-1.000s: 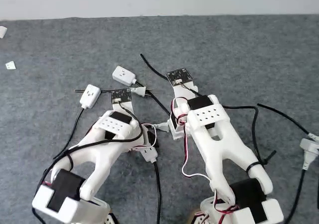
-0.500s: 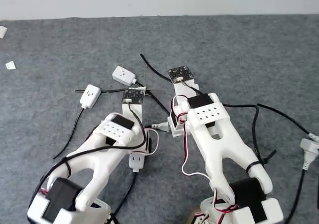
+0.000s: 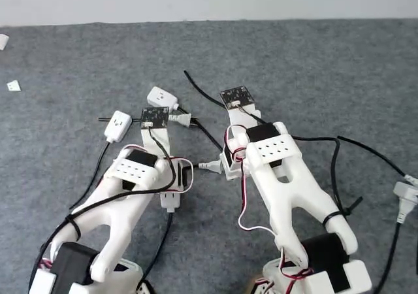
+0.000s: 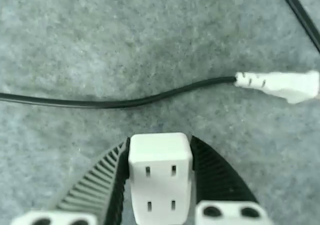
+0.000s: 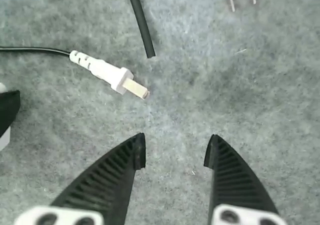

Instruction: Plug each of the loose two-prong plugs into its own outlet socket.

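**Left closed on a socket, right open and bare**

My left gripper (image 4: 160, 144) is clamped on a white outlet socket (image 4: 160, 180), a finger pressed to each side, its slots facing my wrist camera. Seen from above, that socket sits between my two arms, toward the near side. Just beyond it on the grey carpet (image 4: 75, 45) lies a white plug (image 4: 280, 85) on a black lead (image 4: 125, 103), not touching the socket. My right gripper (image 5: 175, 145) stands half open, nothing between its fingers. The same plug (image 5: 107, 75) lies on the carpet just past the fingertips, prongs bare. A square socket (image 3: 161, 98) and an oblong socket (image 3: 118, 125) rest far left.
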